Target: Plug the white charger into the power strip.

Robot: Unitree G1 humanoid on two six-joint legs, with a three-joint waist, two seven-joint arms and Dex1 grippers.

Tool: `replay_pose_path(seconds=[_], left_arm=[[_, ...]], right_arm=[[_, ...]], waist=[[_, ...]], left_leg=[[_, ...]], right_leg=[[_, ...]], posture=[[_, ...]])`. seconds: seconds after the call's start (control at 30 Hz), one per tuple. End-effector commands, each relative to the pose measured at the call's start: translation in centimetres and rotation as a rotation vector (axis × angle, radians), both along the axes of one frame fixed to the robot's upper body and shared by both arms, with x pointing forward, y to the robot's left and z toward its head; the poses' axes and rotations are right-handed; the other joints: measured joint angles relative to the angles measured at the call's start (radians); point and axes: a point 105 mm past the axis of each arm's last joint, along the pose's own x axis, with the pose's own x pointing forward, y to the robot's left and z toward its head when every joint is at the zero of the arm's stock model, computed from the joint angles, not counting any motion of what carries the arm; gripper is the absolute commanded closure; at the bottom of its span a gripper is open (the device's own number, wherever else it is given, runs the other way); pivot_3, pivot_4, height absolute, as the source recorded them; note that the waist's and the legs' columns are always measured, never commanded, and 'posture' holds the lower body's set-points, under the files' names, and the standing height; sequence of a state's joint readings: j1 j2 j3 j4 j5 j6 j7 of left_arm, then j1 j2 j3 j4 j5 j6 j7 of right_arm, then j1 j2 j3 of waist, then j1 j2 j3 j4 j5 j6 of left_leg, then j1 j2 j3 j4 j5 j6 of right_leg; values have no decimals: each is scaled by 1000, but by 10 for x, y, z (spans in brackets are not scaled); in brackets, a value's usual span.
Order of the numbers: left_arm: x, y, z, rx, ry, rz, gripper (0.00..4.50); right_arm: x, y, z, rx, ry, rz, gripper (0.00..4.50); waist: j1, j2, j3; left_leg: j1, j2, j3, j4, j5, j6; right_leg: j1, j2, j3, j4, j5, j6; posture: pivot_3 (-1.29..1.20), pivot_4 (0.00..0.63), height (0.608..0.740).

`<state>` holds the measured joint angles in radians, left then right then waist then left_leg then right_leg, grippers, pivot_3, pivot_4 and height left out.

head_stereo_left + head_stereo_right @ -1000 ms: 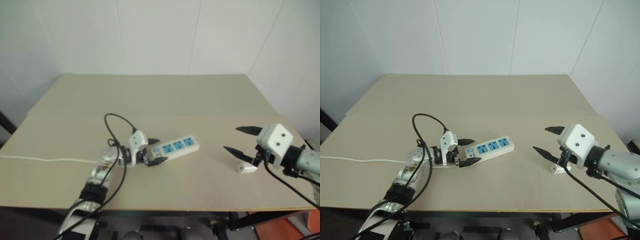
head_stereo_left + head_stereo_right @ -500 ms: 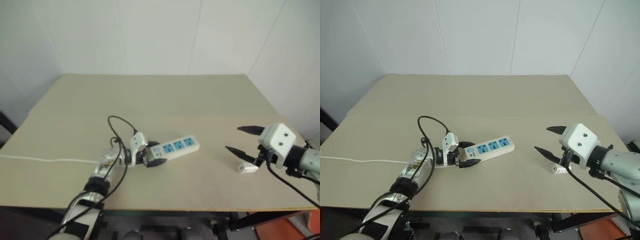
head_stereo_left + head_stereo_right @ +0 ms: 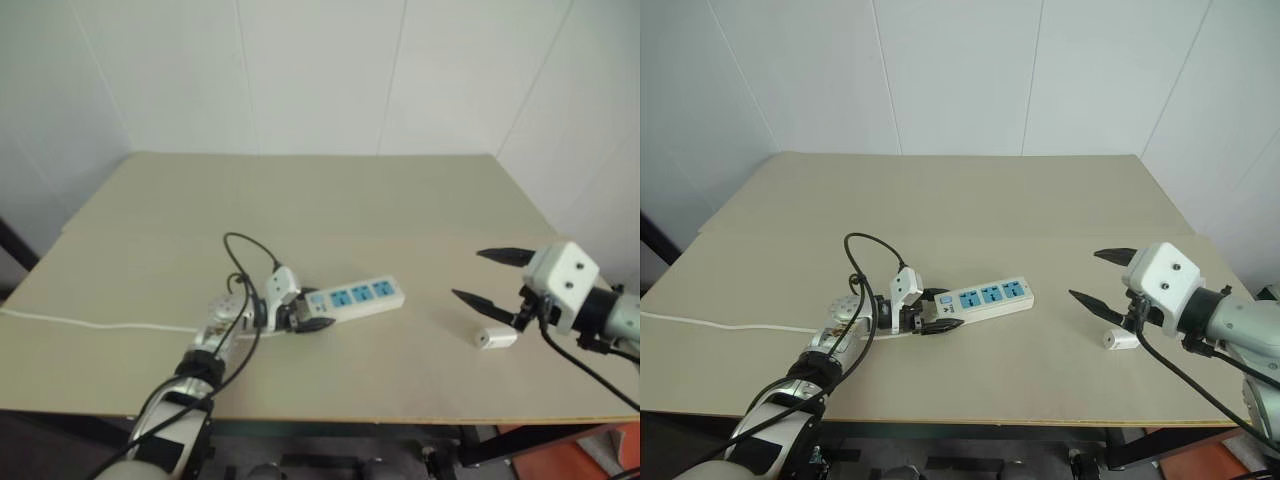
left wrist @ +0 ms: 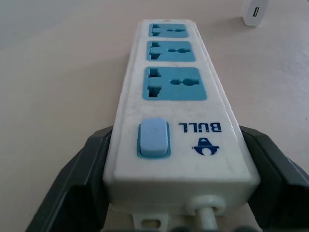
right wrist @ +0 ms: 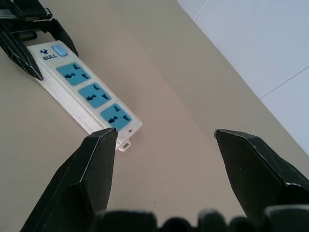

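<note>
The power strip (image 3: 358, 296) lies flat near the table's middle, a white bar with three blue sockets and a blue switch (image 4: 153, 138). My left gripper (image 3: 310, 311) is shut on its switch end, one black finger (image 4: 82, 179) pressed against each long side. The white charger (image 3: 495, 338) lies on the table off to the right, well apart from the strip, and it also appears beyond the strip's far end as the white charger (image 4: 254, 12). Just right of and above the charger hangs my right gripper (image 3: 468, 274), open and holding nothing.
The strip's thin white cord (image 3: 90, 323) trails left across the beige table (image 3: 330, 200) to its edge. A black cable (image 3: 240, 250) loops up from my left wrist. White walls rise behind the table, whose front edge (image 3: 400, 415) is close.
My left gripper's fingers, spread a second ago, have closed on the strip's switch end, and the hand has sunk slightly. The right arm and the charger have stayed put.
</note>
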<state>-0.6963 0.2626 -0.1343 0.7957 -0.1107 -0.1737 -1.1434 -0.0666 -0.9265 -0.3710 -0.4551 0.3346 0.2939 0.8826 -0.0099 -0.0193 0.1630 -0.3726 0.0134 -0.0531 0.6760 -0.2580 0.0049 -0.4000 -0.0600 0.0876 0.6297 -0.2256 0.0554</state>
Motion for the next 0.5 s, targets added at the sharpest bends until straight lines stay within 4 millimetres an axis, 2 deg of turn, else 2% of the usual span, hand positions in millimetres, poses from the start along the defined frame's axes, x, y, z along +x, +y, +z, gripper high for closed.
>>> replay_pose_path(seconds=[0.03,0.2,0.33,0.5], left_arm=[[-8,-3,-15,23,52,-18,1207],[-12,-3,-11,43,20,-52,1207],[-26,-7,-2,34,-16,-133,1207],[-46,-8,4,69,-41,-246,1207]], right_arm=[[-4,1,8,-7,-21,12,650],[-3,1,-1,-45,28,53,650],[-1,-3,-1,-93,70,102,650],[10,-12,13,-105,101,95,650]], waist=[[0,0,0],[-3,0,0],[-5,0,0],[-5,0,0]], left_leg=[[0,0,0,0,0,0],[0,0,0,0,0,0],[0,0,0,-1,0,0],[-1,0,0,-1,0,0]], right_leg=[[0,0,0,0,0,0],[0,0,0,0,0,0],[-1,0,0,0,0,0],[-2,0,0,0,0,0]], posture=[[0,150,740],[0,150,740],[0,150,740],[0,150,740]])
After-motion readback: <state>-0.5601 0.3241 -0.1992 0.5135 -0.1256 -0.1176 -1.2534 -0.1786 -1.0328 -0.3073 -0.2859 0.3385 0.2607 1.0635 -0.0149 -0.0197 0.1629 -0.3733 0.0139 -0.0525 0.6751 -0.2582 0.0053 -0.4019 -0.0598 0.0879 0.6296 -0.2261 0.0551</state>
